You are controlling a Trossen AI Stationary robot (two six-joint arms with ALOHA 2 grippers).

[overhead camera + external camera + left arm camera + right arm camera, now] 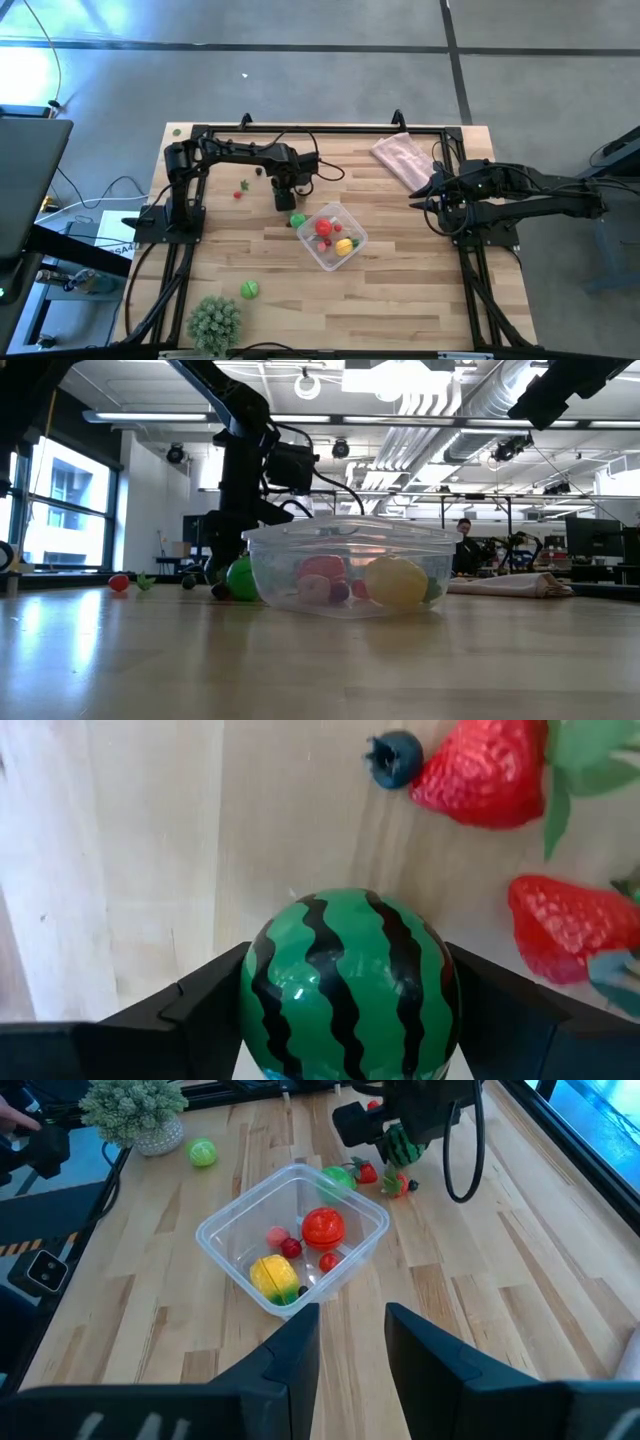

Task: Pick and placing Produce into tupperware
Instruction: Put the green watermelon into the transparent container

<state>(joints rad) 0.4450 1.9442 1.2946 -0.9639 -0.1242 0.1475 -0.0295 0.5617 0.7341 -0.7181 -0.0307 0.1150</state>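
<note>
Over the pale wooden tabletop (420, 290), the left gripper (345, 1020) is clenched on a toy watermelon (348, 982) seated squarely between its jaws, with the clear tupperware (332, 236) just beside and ahead of them, far nearer this arm than the right gripper (350, 1345), whose jaws wait apart.

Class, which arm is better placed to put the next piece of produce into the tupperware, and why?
Left. The left gripper already clamps the striped watermelon just beside the tupperware, while the right gripper waits open and empty, farther off.
</note>
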